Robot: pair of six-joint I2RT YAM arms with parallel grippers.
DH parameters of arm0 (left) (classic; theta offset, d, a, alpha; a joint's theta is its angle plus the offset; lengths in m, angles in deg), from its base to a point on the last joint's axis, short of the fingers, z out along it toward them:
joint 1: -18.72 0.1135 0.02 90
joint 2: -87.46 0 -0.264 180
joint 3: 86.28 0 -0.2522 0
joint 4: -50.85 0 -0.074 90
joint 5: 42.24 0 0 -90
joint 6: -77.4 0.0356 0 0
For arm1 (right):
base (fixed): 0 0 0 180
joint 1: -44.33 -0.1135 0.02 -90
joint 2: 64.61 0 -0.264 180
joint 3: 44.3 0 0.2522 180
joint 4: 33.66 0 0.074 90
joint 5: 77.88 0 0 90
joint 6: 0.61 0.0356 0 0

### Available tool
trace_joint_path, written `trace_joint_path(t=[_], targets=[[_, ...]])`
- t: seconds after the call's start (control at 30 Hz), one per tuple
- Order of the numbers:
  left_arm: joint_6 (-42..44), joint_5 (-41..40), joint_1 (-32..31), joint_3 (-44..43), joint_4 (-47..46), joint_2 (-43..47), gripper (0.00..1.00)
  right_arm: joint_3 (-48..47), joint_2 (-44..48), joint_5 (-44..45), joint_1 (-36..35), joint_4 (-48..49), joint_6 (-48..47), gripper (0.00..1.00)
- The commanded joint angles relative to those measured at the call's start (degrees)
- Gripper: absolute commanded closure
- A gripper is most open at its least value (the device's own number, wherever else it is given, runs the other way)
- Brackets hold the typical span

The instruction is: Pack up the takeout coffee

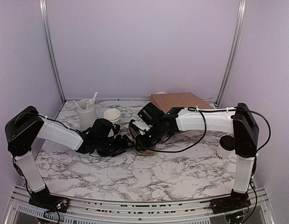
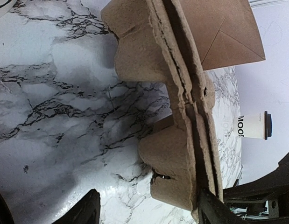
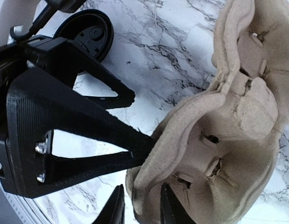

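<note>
The takeout coffee [image 1: 223,147] stands at the right, just left of my right arm's upright link. In the left wrist view the coffee [image 2: 252,126] shows white with dark lettering and a black lid. The brown pulp cup carrier [image 1: 145,150] lies mid-table, where both grippers meet. My left gripper [image 2: 148,192] is open around one carrier pocket [image 2: 172,163]: one finger lies against the rim, the other stands clear over the marble. My right gripper [image 3: 142,186] straddles the carrier's rim [image 3: 181,121], its jaws slightly apart and not pinching it.
A flat brown paper bag [image 1: 179,100] lies at the back, right of centre. A tall white tumbler with white cutlery [image 1: 87,114] and a small white cup [image 1: 112,115] stand at the back left. Purple walls close in three sides.
</note>
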Motion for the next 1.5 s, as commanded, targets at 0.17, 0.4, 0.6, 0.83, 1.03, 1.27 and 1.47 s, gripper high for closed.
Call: trace_joint_path(t=[0.17,0.4,0.6,0.83,1.03,1.27,1.47], targets=[[0.2,0.6,-0.2,-0.9,-0.4,-0.4,0.28,0.1,2.8,-0.2,1.1,2.5,1.4,0.75],[0.3,0.7,-0.2,-0.9,-0.4,-0.3,0.28,0.5,3.7,-0.1,1.0,1.8,0.6,0.73],[0.2,0.7,-0.2,-1.0,-0.4,-0.5,0.28,0.9,4.1,1.7,1.0,0.1,-0.8,0.71],[0.2,0.8,-0.2,-1.0,-0.4,-0.4,0.28,0.3,2.9,2.8,0.5,-2.2,-3.0,0.71],[0.2,0.8,-0.2,-1.0,-0.4,-0.4,0.28,-0.1,2.4,3.1,0.2,-2.9,-3.7,0.74],[0.2,0.8,-0.2,-1.0,-0.4,-0.5,0.28,-0.3,2.7,2.5,-0.4,-3.2,-4.6,0.71],[0.3,0.8,-0.2,-1.1,-0.4,-0.5,0.28,0.0,2.6,2.5,-0.8,-3.1,-5.0,0.72]])
